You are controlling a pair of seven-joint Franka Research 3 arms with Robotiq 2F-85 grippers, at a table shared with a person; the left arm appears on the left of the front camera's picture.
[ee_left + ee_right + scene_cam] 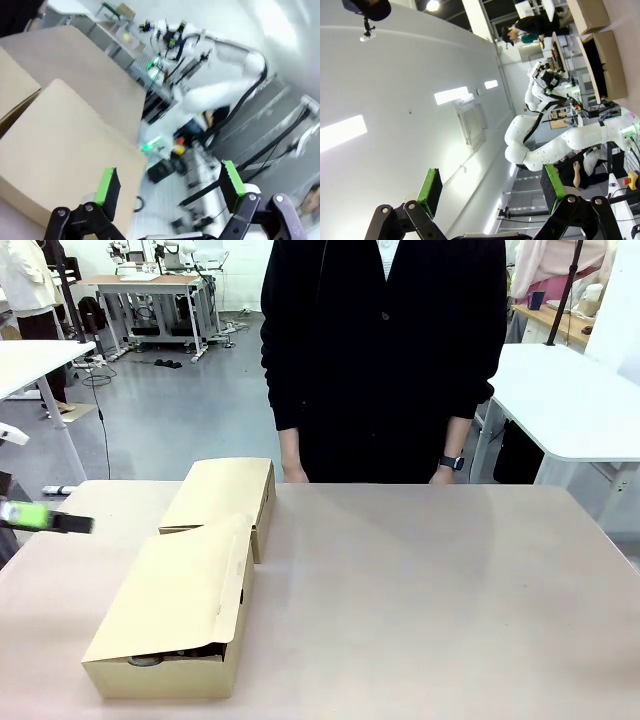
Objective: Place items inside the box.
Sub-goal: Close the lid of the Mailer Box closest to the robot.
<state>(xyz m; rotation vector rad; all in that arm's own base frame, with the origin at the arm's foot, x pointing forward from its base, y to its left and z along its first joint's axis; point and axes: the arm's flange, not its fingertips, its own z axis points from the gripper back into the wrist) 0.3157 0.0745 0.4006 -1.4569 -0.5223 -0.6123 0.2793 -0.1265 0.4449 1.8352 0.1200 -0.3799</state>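
Beige table (420, 590), plain brown cardboard box (175, 605), flap lid nearly shut, both grippers' jaws apart, empty

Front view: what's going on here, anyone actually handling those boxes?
Nobody is handling anything right now. Two cardboard boxes sit on the left half of the table: the nearer box has its flap lowered but ajar at the front, with something dark inside; the farther box sits behind it, touching or nearly so. The left claw hangs open and empty off the near box's edge. The right claw is open, aimed at a wall. The person stands at the far side, hands at the table edge.
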